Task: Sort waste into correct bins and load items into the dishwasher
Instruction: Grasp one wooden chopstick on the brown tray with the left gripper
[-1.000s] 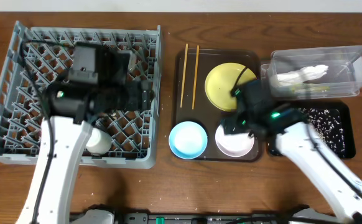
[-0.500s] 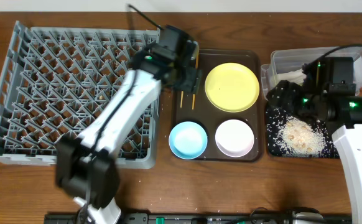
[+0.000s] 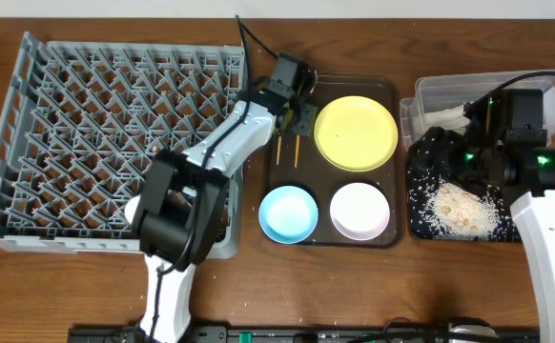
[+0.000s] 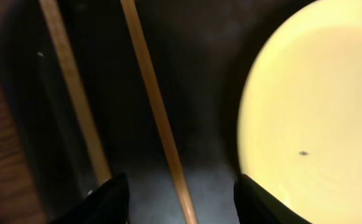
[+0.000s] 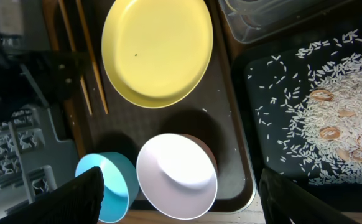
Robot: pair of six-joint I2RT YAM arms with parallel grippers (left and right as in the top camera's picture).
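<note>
In the left wrist view my left gripper (image 4: pixel 180 182) stands open low over the brown serving tray (image 3: pixel 325 186). One wooden chopstick (image 4: pixel 156 118) runs between its black fingertips, touching neither, and the other chopstick (image 4: pixel 75 87) lies just outside to the left. The yellow plate (image 3: pixel 356 133), the light blue bowl (image 3: pixel 288 213) and the white bowl (image 3: pixel 359 211) sit on that tray. My right gripper (image 5: pixel 187 196) hangs wide open and empty, high above the black tray. Rice crumbs (image 3: pixel 459 205) lie in the black tray (image 3: pixel 421 224). A white napkin (image 3: pixel 444 116) lies in the clear tub (image 3: pixel 544 90).
The grey dish rack (image 3: pixel 115 143) fills the left of the table, and my left arm reaches across its right edge. The right arm's dark body hangs above the black tray's far part. Bare wood runs along the table's front edge.
My left gripper has moved from over the rack to the chopsticks, its jaws narrowing. The right arm has shifted from the brown tray to above the black tray, where a rice heap now lies.
</note>
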